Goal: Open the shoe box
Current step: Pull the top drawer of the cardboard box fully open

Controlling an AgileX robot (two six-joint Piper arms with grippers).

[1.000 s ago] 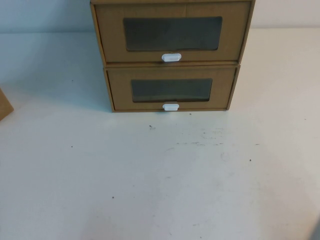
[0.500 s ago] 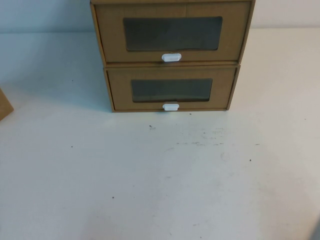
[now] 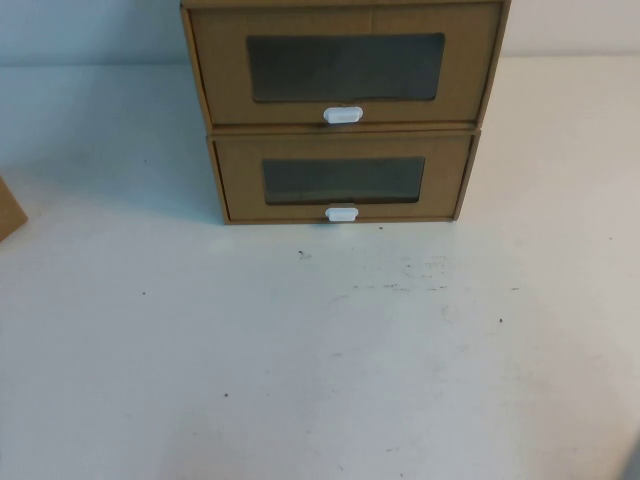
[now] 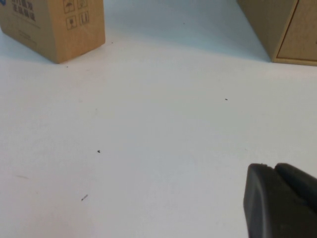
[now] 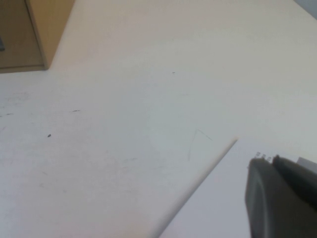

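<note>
Two brown cardboard shoe boxes stand stacked at the far middle of the white table. The upper box (image 3: 345, 62) and the lower box (image 3: 343, 178) each have a dark window and a small white handle, the lower handle (image 3: 341, 214) at the front bottom. Both drawers look closed. Neither arm shows in the high view. My left gripper (image 4: 272, 167) is shut with nothing in it, above bare table well to the left of the boxes, whose corner (image 4: 277, 25) shows. My right gripper (image 5: 270, 159) is shut and empty over a white object on the table, far from the box corner (image 5: 34, 29).
A brown carton (image 4: 54, 25) stands on the table's left side, its corner (image 3: 8, 210) just inside the high view. The white object's edge (image 5: 198, 183) runs close to my right gripper. Small dark specks dot the white surface (image 3: 320, 340).
</note>
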